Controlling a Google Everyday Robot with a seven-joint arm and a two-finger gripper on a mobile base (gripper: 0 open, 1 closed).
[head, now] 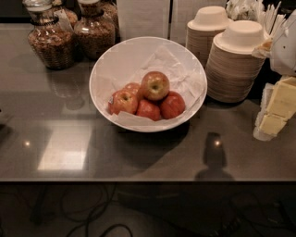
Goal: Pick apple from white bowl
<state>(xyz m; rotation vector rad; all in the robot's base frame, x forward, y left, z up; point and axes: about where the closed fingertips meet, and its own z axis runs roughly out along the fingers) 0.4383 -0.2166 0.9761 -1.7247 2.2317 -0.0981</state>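
The white bowl (121, 56) stands in the middle of the dark counter, lined with crumpled white paper. Several apples lie in it. The apple (155, 85), red with a yellow-green blush and a dark stem dimple, sits on top of the pile. Deep red apples (172, 105) lie below it, and a red-yellow apple with a sticker (123, 102) lies at the left. My gripper (276, 109) is at the right edge of the camera view. It is beside the bowl, well apart from it, and holds nothing that I can see.
Two stacks of beige disposable bowls (238, 60) stand right behind the white bowl's right side. Glass jars (51, 41) stand at the back left. Cutlery (273, 14) stands at the back right. The counter's front edge (148, 180) runs below the bowl, with cables on the floor.
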